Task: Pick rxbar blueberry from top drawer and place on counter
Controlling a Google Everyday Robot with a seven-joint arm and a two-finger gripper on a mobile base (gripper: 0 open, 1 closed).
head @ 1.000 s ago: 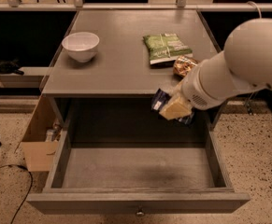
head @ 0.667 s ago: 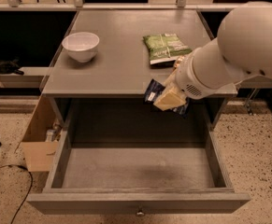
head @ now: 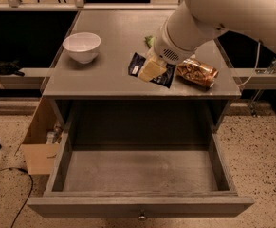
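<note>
The claw point(head: 151, 70) is now over the table point(head: 99, 75), just above centre frame. A second ago it hung lower and further right, at the table's front edge above the open top drawer point(head: 142, 175). It stays clamped on the rxbar blueberry point(head: 136, 66), whose dark wrapper shows on either side of the pale fingers. The bar sits low over the table, between the white bowl point(head: 82, 46) on the left and the orange-brown packet point(head: 197, 73) on the right — contact with the surface cannot be confirmed. Judgement: the lift out of the drawer is done — lowering, release and retraction remain.
</note>
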